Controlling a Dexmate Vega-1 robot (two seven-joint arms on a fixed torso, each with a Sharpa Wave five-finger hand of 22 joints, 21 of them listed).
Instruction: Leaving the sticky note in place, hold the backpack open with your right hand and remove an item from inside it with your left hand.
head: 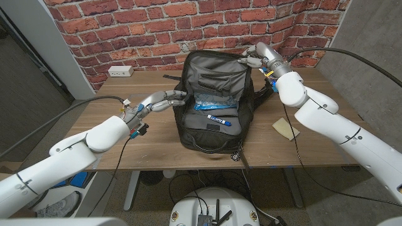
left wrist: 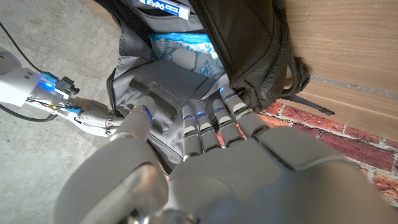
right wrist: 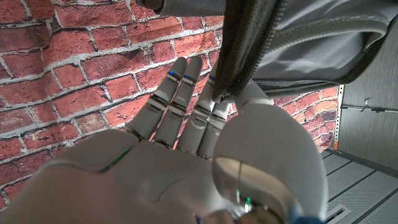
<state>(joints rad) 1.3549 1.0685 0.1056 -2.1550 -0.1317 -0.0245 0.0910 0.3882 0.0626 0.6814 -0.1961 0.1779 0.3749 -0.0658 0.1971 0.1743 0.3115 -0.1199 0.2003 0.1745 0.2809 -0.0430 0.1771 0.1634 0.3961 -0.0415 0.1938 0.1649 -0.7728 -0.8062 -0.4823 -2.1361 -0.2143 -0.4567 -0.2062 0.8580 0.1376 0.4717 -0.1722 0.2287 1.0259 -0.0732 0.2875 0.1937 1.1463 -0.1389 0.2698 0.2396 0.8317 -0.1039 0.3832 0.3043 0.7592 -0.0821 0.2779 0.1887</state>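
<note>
- Holding the flap (head: 217, 68) of the backpack (head: 213, 129) up with my right hand (head: 254, 59), its edge pinched between thumb and fingers.
- Backpack stands open mid-bench (head: 157, 141), marker (head: 217, 119) inside.
- My left hand (head: 162, 100) is empty, fingers spread, at the opening's left rim.
- Sticky note (head: 286, 129) lies right of the backpack.

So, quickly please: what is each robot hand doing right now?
Left robot hand: open, holding nothing, fingers at the left edge of the backpack opening.
Right robot hand: holding the backpack's flap up.

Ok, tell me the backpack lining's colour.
Grey lining, clearest in the head view.
</note>
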